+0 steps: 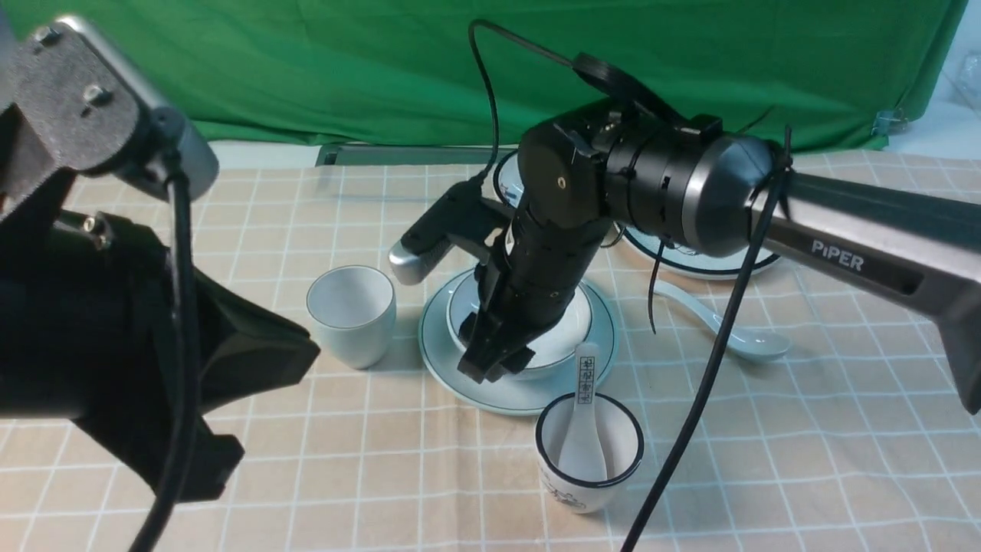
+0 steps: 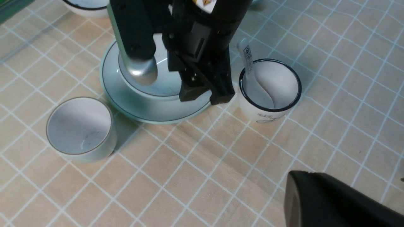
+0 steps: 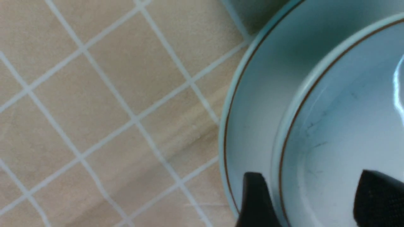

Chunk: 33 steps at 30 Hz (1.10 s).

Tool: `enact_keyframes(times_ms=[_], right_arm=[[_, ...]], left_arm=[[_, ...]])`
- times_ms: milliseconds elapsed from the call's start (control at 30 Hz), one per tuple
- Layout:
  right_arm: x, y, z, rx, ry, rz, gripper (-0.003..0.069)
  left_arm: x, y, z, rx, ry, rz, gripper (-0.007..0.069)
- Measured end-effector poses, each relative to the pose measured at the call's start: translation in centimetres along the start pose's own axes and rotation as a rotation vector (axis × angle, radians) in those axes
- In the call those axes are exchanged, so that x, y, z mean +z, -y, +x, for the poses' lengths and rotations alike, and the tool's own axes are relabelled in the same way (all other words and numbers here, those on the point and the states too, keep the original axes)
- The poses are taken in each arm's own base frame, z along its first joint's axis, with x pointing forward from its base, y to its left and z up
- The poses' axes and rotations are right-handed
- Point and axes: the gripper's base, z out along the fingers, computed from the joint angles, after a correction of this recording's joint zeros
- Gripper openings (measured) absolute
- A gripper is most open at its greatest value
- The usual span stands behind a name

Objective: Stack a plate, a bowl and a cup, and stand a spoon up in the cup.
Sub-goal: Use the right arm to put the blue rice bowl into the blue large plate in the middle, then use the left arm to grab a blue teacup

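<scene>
1. The bowl [image 3: 341, 126] is glazed ceramic, glossy, with a bright highlight and faint hairline marks in the glaze.
2. The plate [image 3: 252, 110] carries the same smooth, shiny glaze.
3. The cup [image 2: 79, 129] and the spoon [image 1: 759, 345] also look like smooth glazed ceramic, with a softer sheen.
4. The tablecloth [image 1: 805, 460] is matt woven cloth, lightly creased.
5. The green backdrop [image 1: 306, 69] is matt fabric.
6. The right arm [image 1: 659, 192] is matt black plastic with a satin grey, metal-looking collar.

From the front, my right arm [image 1: 690, 199] hides much of the bowl [image 1: 580, 322] and most of the far black-rimmed plate [image 1: 713, 264]. In the left wrist view I see my left gripper [image 2: 315, 195] only as a dark corner, cut off at the edge.
</scene>
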Motion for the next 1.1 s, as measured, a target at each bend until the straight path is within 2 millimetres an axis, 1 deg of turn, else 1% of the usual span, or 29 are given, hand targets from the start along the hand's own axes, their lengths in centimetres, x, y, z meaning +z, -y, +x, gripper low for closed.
enact_keyframes(times_ms=[33, 100, 133, 167, 200, 267, 300, 333, 367, 400, 433, 467, 500, 533, 567, 600, 633, 667, 767, 800, 833, 900, 967, 1033, 1067, 1100], right_arm=[[-1.2, 0.0, -0.3, -0.003, 0.019, 0.008, 0.044], [-5.1, 0.2, -0.6, -0.019, 0.074, 0.048, 0.0421], [-6.8, 0.3, -0.6, -0.024, 0.092, 0.071, 0.0399], [-8.9, 0.5, -0.2, -0.026, 0.105, 0.101, 0.0377], [-11.0, 0.7, 0.4, -0.015, 0.118, 0.129, 0.034], [-14.7, 1.7, 2.2, 0.037, 0.105, 0.178, 0.0254], [-16.1, 2.6, 3.5, 0.08, 0.077, 0.198, 0.0204], [-16.4, 2.5, 3.7, 0.082, 0.077, 0.199, 0.0204], [-17.5, 3.3, 5.1, 0.135, 0.057, 0.216, 0.0168], [-18.7, 4.3, 7.5, 0.215, 0.031, 0.24, 0.0123], [-19.1, 4.6, 8.8, 0.255, 0.022, 0.251, 0.0112], [-19.5, 4.6, 10.1, 0.289, 0.012, 0.257, 0.0106], [-20.0, 4.3, 11.1, 0.313, 0.012, 0.261, 0.0104], [-20.0, 4.3, 11.4, 0.319, 0.009, 0.263, 0.0103], [-20.3, 3.6, 12.9, 0.333, 0.002, 0.262, 0.0103], [-20.3, 2.9, 13.9, 0.34, 0.001, 0.257, 0.0103], [-20.1, 2.0, 15.2, 0.346, 0.009, 0.241, 0.0101], [-20.3, 1.9, 15.2, 0.346, 0.021, 0.243, 0.0101], [-19.6, 0.1, 17.6, 0.355, 0.037, 0.206, 0.0101], [-19.5, -0.4, 18.3, 0.356, 0.046, 0.203, 0.0101], [-19.0, -1.1, 19.5, 0.358, 0.045, 0.195, 0.0103], [-18.8, -1.5, 20.1, 0.359, 0.045, 0.192, 0.0104], [-18.1, -2.4, 21.8, 0.36, 0.038, 0.186, 0.0104], [-17.8, -3.0, 22.7, 0.361, 0.033, 0.183, 0.0107], [-17.8, -3.0, 22.7, 0.361, 0.032, 0.183, 0.0107], [-17.8, -3.3, 23.2, 0.361, 0.033, 0.182, 0.0109]], left_arm=[[0.2, -0.1, 0.0, -0.009, -0.011, -0.004, 0.002], [1.0, -0.4, 0.0, -0.02, -0.039, -0.003, 0.002], [1.6, -0.7, -0.1, -0.023, -0.06, -0.004, 0.002], [2.2, -1.0, -0.2, -0.022, -0.081, -0.005, 0.002], [3.0, -1.4, -0.4, -0.024, -0.113, -0.003, 0.002], [5.0, -2.3, -0.8, -0.026, -0.177, -0.007, 0.002], [6.3, -3.0, -1.2, -0.023, -0.214, -0.013, 0.0021], [6.5, -3.0, -1.2, -0.025, -0.22, -0.012, 0.0022], [7.6, -3.6, -1.5, -0.021, -0.251, -0.016, 0.0025], [9.5, -4.6, -1.9, -0.006, -0.305, -0.032, 0.0041], [10.4, -5.1, -2.1, 0.003, -0.325, -0.041, 0.0057], [11.7, -5.9, -2.4, 0.019, -0.357, -0.055, 0.0081], [12.7, -6.3, -2.4, 0.025, -0.379, -0.061, 0.0102], [12.8, -6.5, -2.6, 0.033, -0.38, -0.069, 0.0108], [14.4, -7.3, -2.9, 0.05, -0.413, -0.084, 0.0165], [15.5, -7.8, -2.8, 0.056, -0.438, -0.091, 0.0196], [17.0, -8.7, -3.0, 0.076, -0.465, -0.112, 0.0262], [17.2, -8.8, -3.0, 0.079, -0.47, -0.114, 0.0262], [20.0, -10.2, -2.9, 0.102, -0.534, -0.152, 0.0375], [20.6, -10.5, -2.8, 0.1, -0.545, -0.158, 0.0398], [21.8, -11.0, -2.7, 0.105, -0.564, -0.167, 0.0428], [22.4, -11.3, -2.7, 0.107, -0.569, -0.173, 0.0439], [23.8, -11.6, -2.3, 0.105, -0.583, -0.171, 0.0434], [24.6, -11.7, -1.9, 0.102, -0.596, -0.165, 0.0391], [24.7, -11.8, -1.9, 0.102, -0.597, -0.165, 0.0385], [25.3, -11.8, -1.4, 0.099, -0.614, -0.158, 0.0311]])
